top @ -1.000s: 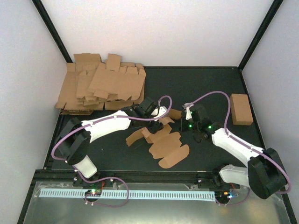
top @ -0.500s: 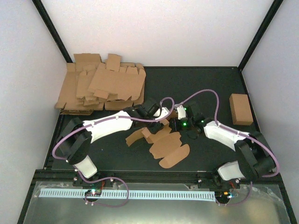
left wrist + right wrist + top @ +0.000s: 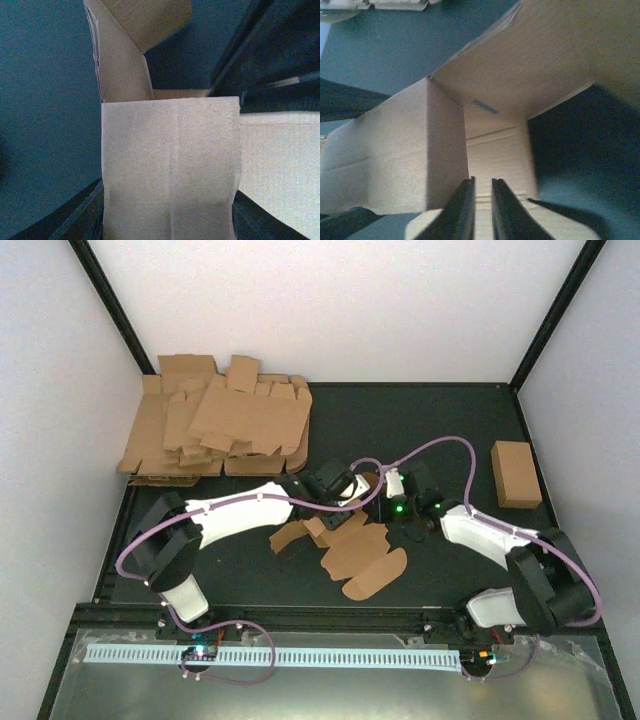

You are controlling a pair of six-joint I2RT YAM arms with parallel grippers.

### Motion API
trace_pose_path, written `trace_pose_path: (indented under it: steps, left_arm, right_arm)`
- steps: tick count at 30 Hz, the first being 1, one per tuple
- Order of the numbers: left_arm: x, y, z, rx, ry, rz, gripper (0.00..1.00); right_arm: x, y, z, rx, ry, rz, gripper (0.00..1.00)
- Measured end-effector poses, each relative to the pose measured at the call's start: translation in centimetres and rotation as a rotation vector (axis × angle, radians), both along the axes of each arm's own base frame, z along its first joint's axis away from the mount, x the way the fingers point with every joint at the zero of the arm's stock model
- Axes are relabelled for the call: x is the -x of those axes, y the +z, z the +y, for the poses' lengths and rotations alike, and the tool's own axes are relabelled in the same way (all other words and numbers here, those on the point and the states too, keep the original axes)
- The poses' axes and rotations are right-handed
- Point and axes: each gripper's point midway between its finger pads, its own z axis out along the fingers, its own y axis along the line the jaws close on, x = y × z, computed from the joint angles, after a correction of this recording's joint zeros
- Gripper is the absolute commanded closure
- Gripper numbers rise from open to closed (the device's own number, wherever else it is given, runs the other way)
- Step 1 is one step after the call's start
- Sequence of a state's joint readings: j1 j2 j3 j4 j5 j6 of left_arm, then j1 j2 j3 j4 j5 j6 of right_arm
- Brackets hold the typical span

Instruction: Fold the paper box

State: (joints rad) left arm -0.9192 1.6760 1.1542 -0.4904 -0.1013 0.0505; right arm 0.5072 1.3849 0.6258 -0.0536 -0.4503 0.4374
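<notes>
Black table [image 3: 450, 420]: box [image 3: 365, 558], judged light and bendy, is clamped by left claw [image 3: 167, 220]; right claw [image 3: 481, 200] is slightly open; panel edges are best pinched.

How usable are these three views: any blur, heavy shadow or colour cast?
Top view: evenly lit, sharp, no glare. Left wrist view: the paper box fills the frame, soft and grainy, the table beside it tinted blue. Right wrist view: box partly shadowed, the fingers dark and blurred.
</notes>
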Motion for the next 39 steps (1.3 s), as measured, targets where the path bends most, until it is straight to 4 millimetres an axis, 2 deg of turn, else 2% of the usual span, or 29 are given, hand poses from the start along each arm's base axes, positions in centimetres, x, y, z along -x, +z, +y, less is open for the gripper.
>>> trace_pose_path:
  steps: [4,6,9,14,18,20,23,26,29,39]
  left_arm:
    - [-0.1,0.0,0.0,-0.017,0.005,-0.017,0.44]
    - [-0.1,-0.1,0.1,-0.024,0.008,-0.022,0.44]
    - [-0.2,-0.1,0.1,-0.025,0.01,-0.025,0.44]
    - [-0.2,-0.1,0.1,-0.025,0.009,-0.025,0.45]
    - [-0.2,0.0,0.1,-0.025,0.009,-0.025,0.44]
    - [-0.2,0.0,0.1,-0.026,0.008,-0.025,0.44]
    - [-0.1,0.0,0.1,-0.028,0.007,-0.023,0.45]
    - [0.0,0.0,0.0,-0.031,0.003,-0.021,0.44]
    - [0.1,0.0,-0.1,-0.036,-0.001,-0.018,0.44]
    - [0.2,0.0,-0.2,-0.049,-0.011,-0.016,0.44]
  right_arm:
    - [-1.3,1.2,-2.2,0.051,-0.091,-0.076,0.77]
    - [-1.9,1.8,-3.4,0.087,-0.139,-0.117,0.67]
    - [-2.6,2.0,-4.6,0.146,-0.18,-0.167,0.37]
    - [-3.4,1.2,-5.4,0.224,-0.169,-0.214,0.3]
    - [-4.5,1.4,-5.8,0.264,-0.181,-0.269,0.18]
    - [-5.1,1.3,-6.1,0.294,-0.199,-0.28,0.15]
    - [-6.1,1.2,-6.3,0.327,-0.212,-0.299,0.21]
    - [-6.9,0.7,-6.0,0.346,-0.2,-0.291,0.31]
    - [-7.5,0.2,-5.6,0.36,-0.183,-0.284,0.46]
    - [-7.2,0.2,-5.0,0.351,-0.139,-0.275,0.8]
